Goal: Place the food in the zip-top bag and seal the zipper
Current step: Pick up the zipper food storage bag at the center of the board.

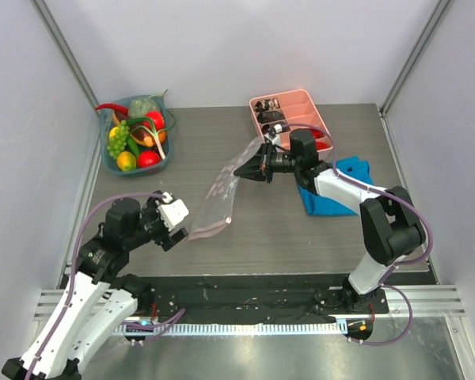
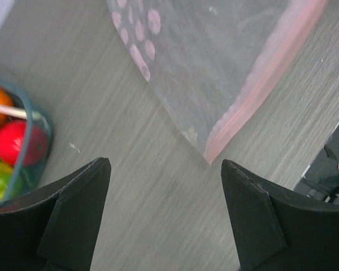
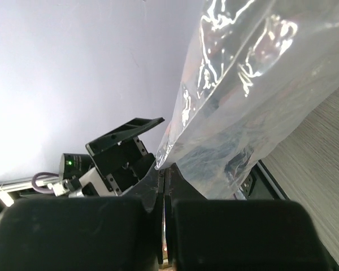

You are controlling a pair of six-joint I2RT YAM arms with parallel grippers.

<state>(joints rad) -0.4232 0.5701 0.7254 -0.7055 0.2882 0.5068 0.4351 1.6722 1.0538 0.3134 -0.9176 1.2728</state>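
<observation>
**Inspector:** Right gripper [image 1: 248,169], condition?

**Assistant:** The jaws are pressed together on an edge of the zip-top bag [image 1: 222,192]. The wrist view shows clear film [image 3: 254,84] pinched between the closed fingers [image 3: 101,226]. The bag hangs from that grip and slants down and away from the gripper, its low end in the air above the table [image 1: 301,229].

**Inspector:** Left gripper [image 1: 176,223]?

**Assistant:** The jaws stand wide apart with nothing between them (only bare tabletop shows there in its wrist view). The bag's lowest corner lies just ahead of the fingertips, apart from both.

**Inspector:** The zipper?

**Assistant:** The pink zipper [image 2: 260,84] runs along the bag's edge and ends at that corner, directly in front of the left gripper [image 2: 165,166]. I cannot make out a slider tab.

**Inspector:** The food?

**Assistant:** The food [image 1: 134,136] sits heaped in a teal basket [image 1: 104,158], well beyond the left gripper and off to its left. A red chili, green grapes, a tomato and an orange are distinguishable. The left wrist view catches the basket's rim [image 2: 29,116] beside its left finger.

**Inspector:** Other items?

**Assistant:** A pink divided tray [image 1: 289,96] lies just behind the right gripper. A blue cloth [image 1: 352,170] lies under that arm's forearm.
</observation>
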